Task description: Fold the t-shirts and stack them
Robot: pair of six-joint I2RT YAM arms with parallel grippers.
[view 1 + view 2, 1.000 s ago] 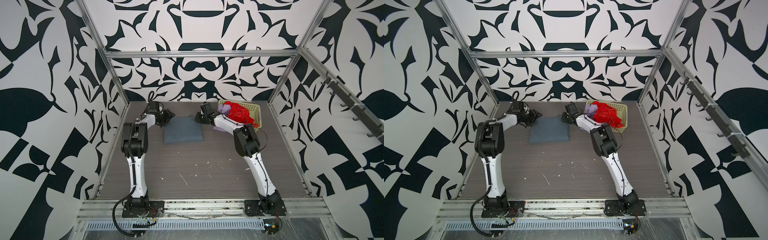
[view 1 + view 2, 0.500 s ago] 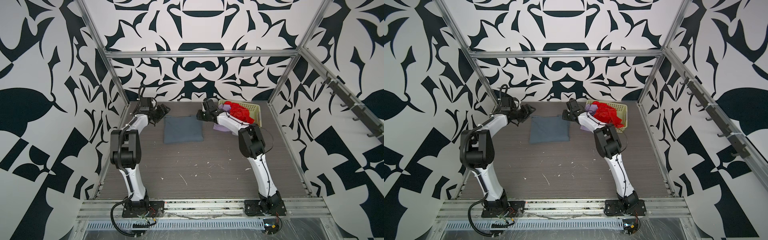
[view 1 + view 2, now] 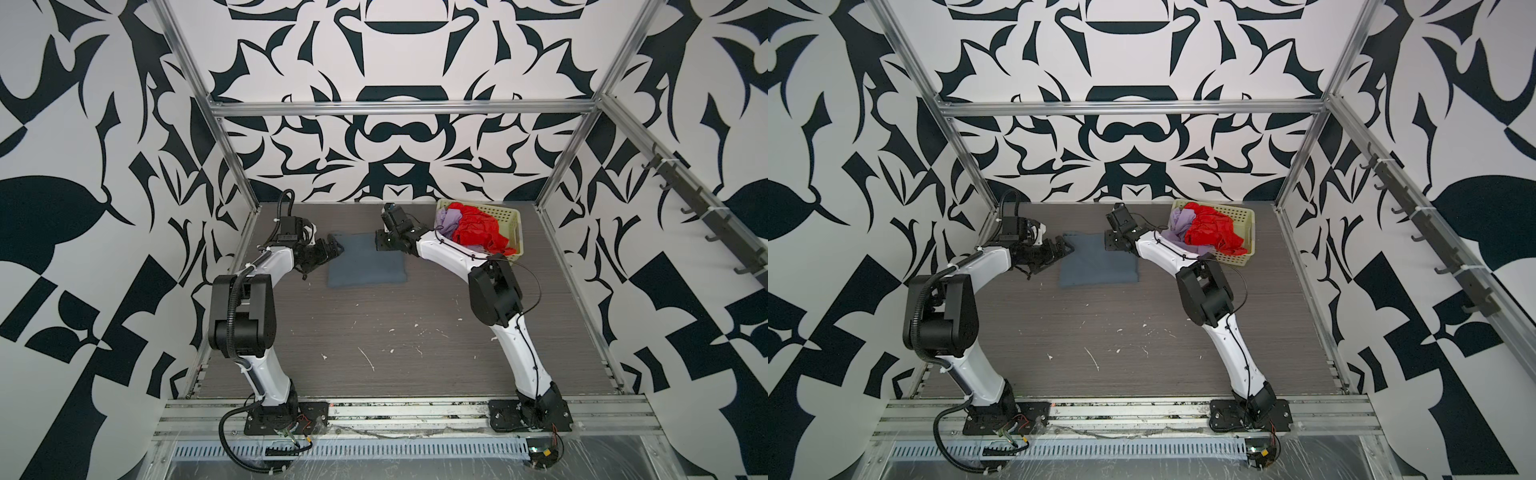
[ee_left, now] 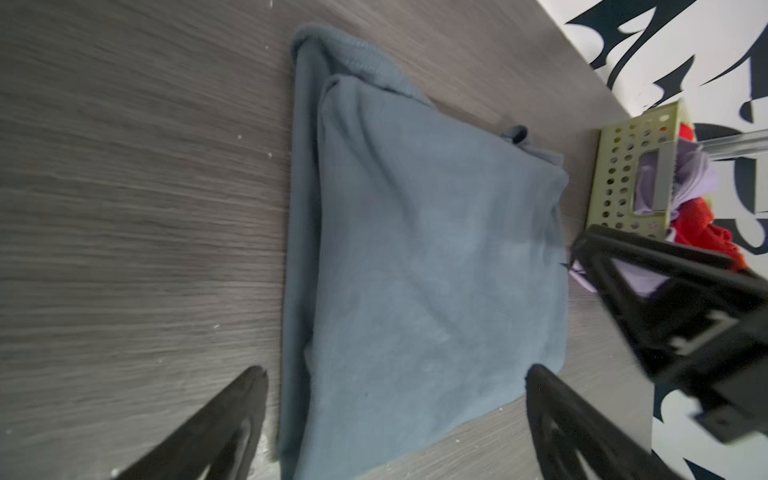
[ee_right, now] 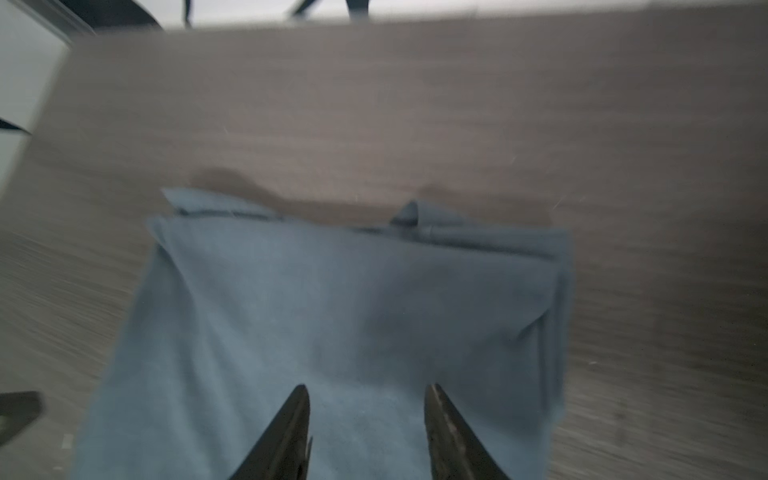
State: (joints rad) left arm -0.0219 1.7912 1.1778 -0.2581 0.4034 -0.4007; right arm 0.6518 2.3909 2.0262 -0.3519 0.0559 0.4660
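Note:
The slate blue-grey t-shirt [image 3: 365, 264] [image 3: 1098, 266] lies folded into a rectangle at the back of the table. My left gripper [image 3: 336, 249] [image 4: 395, 370] stands wide open at its left edge, the fingers astride the cloth and holding nothing. At the shirt's far right corner my right gripper [image 3: 380, 246] [image 5: 368, 388] hovers just over the cloth [image 5: 345, 316], partly open and empty. The red t-shirt [image 3: 478, 228] [image 3: 1210, 230] and the lilac t-shirt [image 3: 449, 217] [image 3: 1181, 220] sit crumpled in the basket.
The cream perforated basket [image 3: 510, 216] [image 3: 1242, 216] stands at the back right, close behind my right forearm. Metal frame posts [image 3: 232, 166] and patterned walls close in the table. White specks [image 3: 365, 357] litter the table in front.
Both grippers have opened wider. My left arm's elbow swung out to the left, the gripper staying by the shirt's left edge. The blue-grey shirt has not moved.

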